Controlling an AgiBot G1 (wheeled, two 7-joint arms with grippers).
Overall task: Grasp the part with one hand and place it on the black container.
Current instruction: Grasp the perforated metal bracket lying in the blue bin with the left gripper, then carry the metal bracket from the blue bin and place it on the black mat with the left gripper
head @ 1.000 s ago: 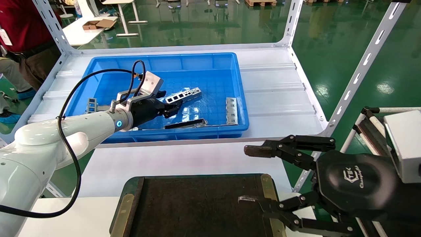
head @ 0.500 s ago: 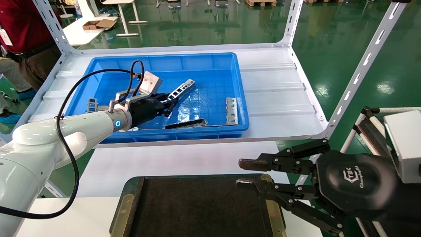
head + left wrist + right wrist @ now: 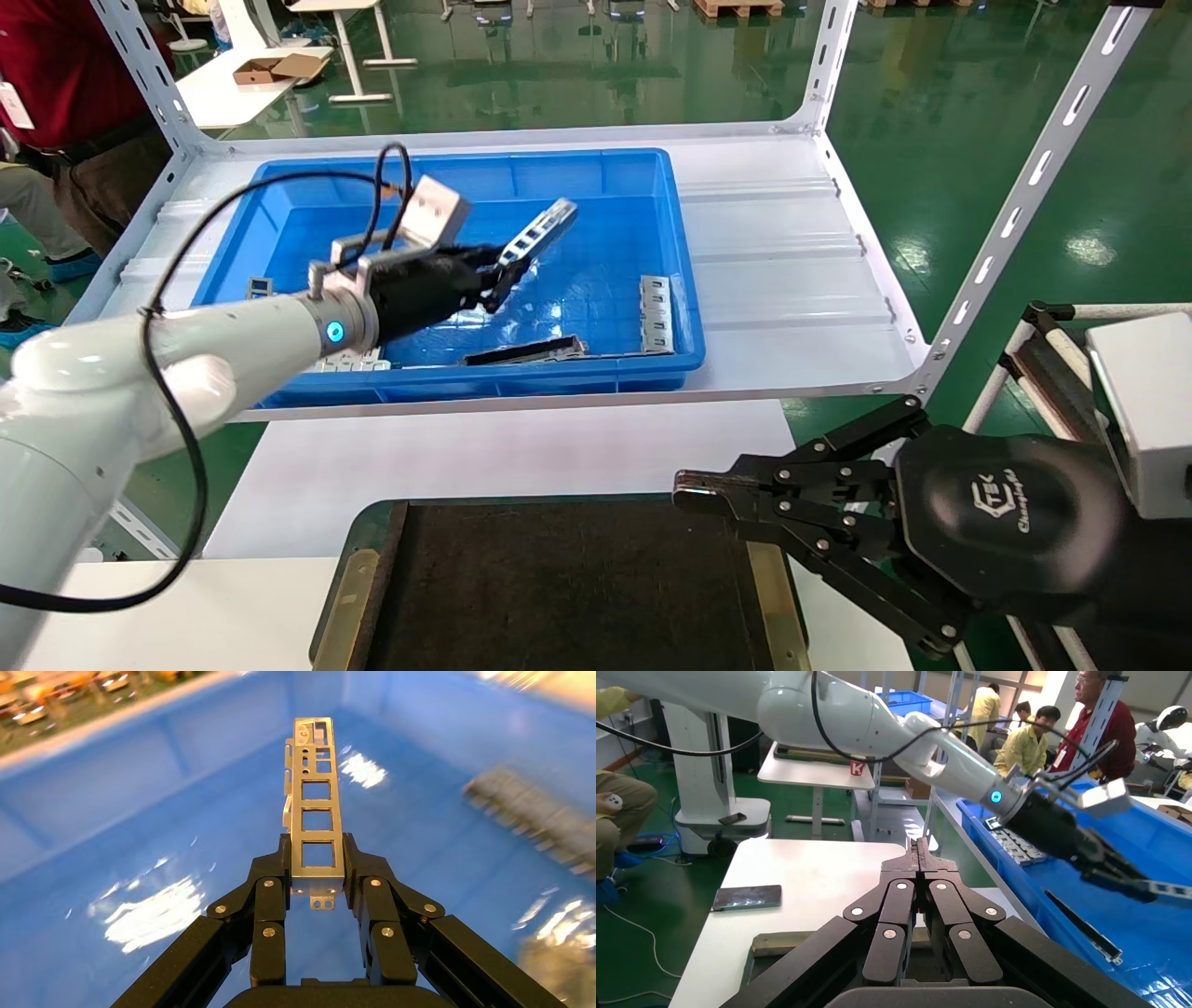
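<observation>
**One bracket up and out of the pile**

One end of the part [image 3: 314, 811] is clamped between the two fingers [image 3: 269, 910] of the left gripper [image 3: 318, 878], which have closed in on its long folded edges near the tabbed end; the rest of the bracket juts forward past the fingertips, unsupported. A second ago it lay low and nearly flat near the floor of the blue bin [image 3: 670, 233]; half a second ago its free end had begun to tip upward; now the whole piece is held in the air above the bin, tilted with the far end highest and touching nothing else. That suggests the grasp is done and the carry is what remains. The black container [image 3: 559, 596] sits well apart, on the near table below the shelf. The right gripper [image 3: 694, 492] hangs over that container's right strip, and its fingers, spread a second ago, have drawn fully together, empty. A dark flat strip [image 3: 526, 351] and other brackets [image 3: 656, 313] lie in the bin.
</observation>
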